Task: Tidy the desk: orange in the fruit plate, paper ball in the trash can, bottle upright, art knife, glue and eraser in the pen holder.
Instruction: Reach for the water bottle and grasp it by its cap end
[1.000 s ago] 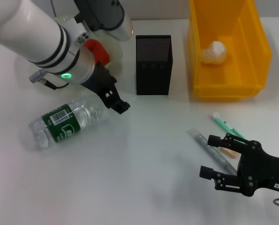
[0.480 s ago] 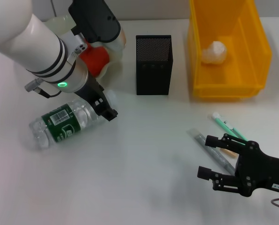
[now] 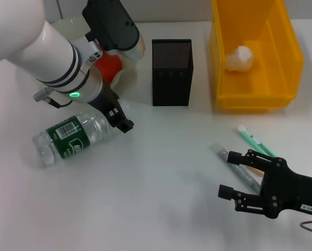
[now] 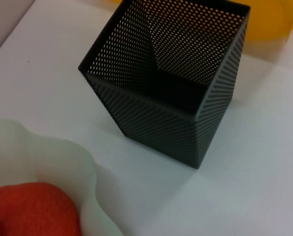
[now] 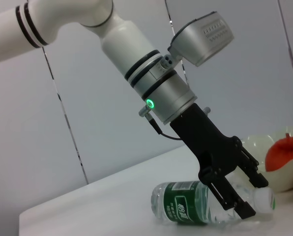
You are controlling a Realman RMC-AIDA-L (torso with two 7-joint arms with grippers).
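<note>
The left pincer (image 3: 122, 119) reaches down at the neck end of the bottle (image 3: 72, 137), which lies on its side on the white worktop (image 3: 156, 188); its fingers stand apart, one on either side of the bottle. The orange (image 3: 108, 67) sits in the fruit plate (image 3: 129, 73) beside the pen holder (image 3: 171, 72). The paper ball (image 3: 241, 57) lies in the yellow trash can (image 3: 294, 63). The right pincer (image 3: 227, 175), spread wide, hovers near the art knife (image 3: 235, 167).

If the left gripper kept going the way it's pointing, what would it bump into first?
Probably the bottle: the left gripper angles down at its cap end, fingers open around the neck. Just past that is the table.
</note>
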